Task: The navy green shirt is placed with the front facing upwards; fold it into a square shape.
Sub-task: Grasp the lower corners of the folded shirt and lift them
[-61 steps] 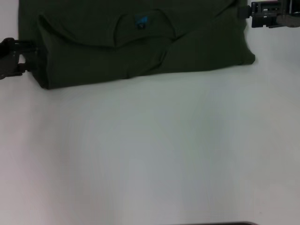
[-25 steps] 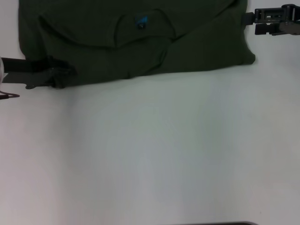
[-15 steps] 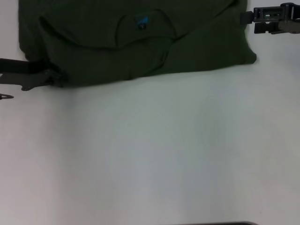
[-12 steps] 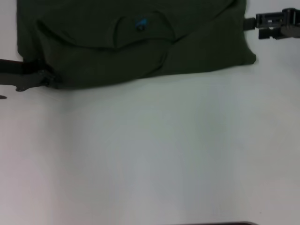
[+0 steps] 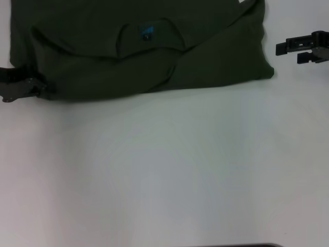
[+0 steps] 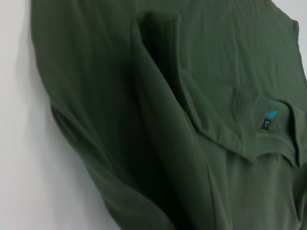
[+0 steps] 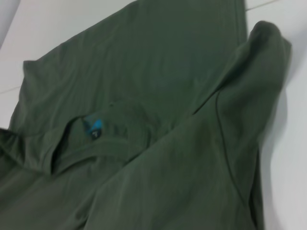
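Head view: shirt (image 5: 139,49) has slid left. Left gripper (image 5: 20,88) sits at its near left corner, grasp indeterminate. Right gripper (image 5: 303,49), now clear, holds nothing. Fold incomplete.

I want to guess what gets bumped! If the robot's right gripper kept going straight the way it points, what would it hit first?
Probably the folded dark olive-green cotton shirt. The right gripper points toward the shirt's right edge with only bare white table between, though its height above the cloth is unclear.

navy green shirt (image 5: 154,56): soft matt knitted cloth, ribbed at the collar (image 7: 91,148)
table (image 5: 169,175): smooth, matt white surface
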Tool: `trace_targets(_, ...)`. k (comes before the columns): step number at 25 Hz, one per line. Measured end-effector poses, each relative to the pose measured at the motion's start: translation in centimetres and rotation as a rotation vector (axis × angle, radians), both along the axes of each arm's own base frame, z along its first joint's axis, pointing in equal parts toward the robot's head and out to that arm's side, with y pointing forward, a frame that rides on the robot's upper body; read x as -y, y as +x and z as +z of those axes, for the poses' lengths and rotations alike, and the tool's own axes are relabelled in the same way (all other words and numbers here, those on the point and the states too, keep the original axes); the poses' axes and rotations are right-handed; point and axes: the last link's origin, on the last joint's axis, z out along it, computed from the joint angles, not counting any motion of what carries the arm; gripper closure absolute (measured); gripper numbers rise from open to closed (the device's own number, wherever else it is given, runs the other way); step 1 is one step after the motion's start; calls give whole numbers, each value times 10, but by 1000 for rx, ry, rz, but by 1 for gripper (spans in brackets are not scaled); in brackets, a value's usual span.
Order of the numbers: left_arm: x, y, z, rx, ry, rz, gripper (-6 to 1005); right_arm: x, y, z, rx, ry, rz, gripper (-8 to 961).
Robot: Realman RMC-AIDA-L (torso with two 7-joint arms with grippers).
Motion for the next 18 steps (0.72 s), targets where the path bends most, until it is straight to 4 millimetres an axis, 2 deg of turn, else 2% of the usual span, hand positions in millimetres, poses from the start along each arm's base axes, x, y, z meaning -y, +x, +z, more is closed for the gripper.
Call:
trace_targets(11,-4,3,0,-5,11,-6,958,-10,6,-37,55,21,-25,10)
trace_targets(18,-5,3,-1,-6,17,-5,959,-11,6,-46,44,39,-38,10)
